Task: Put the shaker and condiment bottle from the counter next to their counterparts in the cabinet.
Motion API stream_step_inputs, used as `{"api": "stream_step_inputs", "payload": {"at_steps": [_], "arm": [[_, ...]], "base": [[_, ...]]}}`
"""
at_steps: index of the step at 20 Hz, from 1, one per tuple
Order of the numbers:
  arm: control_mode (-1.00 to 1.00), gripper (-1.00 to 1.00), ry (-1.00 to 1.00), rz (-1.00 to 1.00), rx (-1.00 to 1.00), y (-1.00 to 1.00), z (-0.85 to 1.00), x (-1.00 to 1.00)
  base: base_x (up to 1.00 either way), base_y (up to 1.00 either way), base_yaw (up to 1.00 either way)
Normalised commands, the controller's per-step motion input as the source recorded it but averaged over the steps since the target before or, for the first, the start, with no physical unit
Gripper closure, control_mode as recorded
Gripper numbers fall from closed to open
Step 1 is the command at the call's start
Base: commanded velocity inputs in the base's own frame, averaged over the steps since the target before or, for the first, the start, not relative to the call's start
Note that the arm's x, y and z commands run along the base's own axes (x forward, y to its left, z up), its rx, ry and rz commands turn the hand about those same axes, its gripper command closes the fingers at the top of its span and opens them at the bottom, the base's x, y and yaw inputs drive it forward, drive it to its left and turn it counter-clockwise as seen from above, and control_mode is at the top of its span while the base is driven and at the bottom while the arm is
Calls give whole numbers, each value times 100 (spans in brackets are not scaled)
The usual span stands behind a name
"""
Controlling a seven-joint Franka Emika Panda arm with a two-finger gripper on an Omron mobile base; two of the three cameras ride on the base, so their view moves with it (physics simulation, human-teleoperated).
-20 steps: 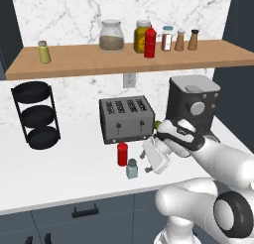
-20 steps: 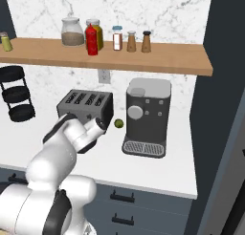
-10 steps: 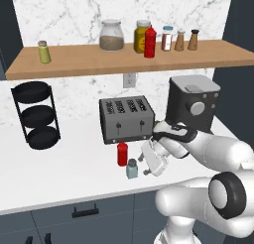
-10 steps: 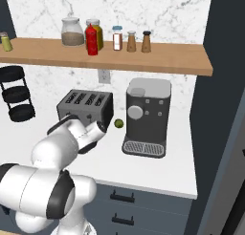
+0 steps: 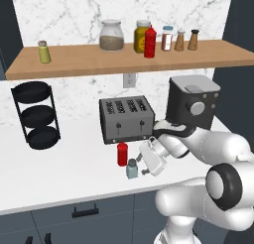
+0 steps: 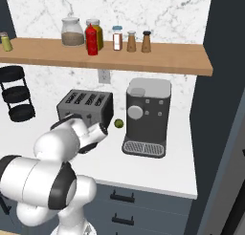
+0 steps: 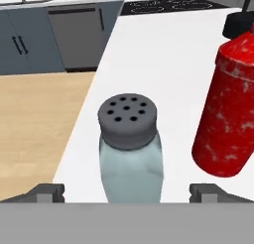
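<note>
1. Back wall (image 5: pixel 74 20): white marble, grey veining. An outlet plate (image 5: pixel 128 80) sits on it just under the shelf.
2. Tabletop (image 5: pixel 59 168): plain white, running wall-wide.
3. Below it, dark blue-grey drawer fronts (image 5: pixel 89 213) with black bar handles (image 5: pixel 85 211).
4. Dark panel (image 6: pixel 225 110) rises at the right end of the tabletop.
5. Hand view: light wood floor (image 7: pixel 34 124), grey base cabinets (image 7: pixel 30 37) beyond, a dark-fronted unit (image 7: pixel 77 32) between them.
6. Lighting even, soft shadows.

Condiment bottle (image 7: pixel 230 101) cut by right edge; shaker (image 7: pixel 130 148) base hidden.
</note>
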Motion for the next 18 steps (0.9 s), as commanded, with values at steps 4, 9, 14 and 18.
{"api": "stream_step_inputs", "payload": {"at_steps": [4,9,14,18], "arm": [[-100,-100,2,0,10,9,-9,0],[-100,-100,2,0,10,11,-15,0],[-100,-100,4,0,9,26,-18,0],[-100,100,14,-1,1,23,-10,12]], "base": [[0,0,0],[0,0,0],[0,0,0],[0,0,0]]}}
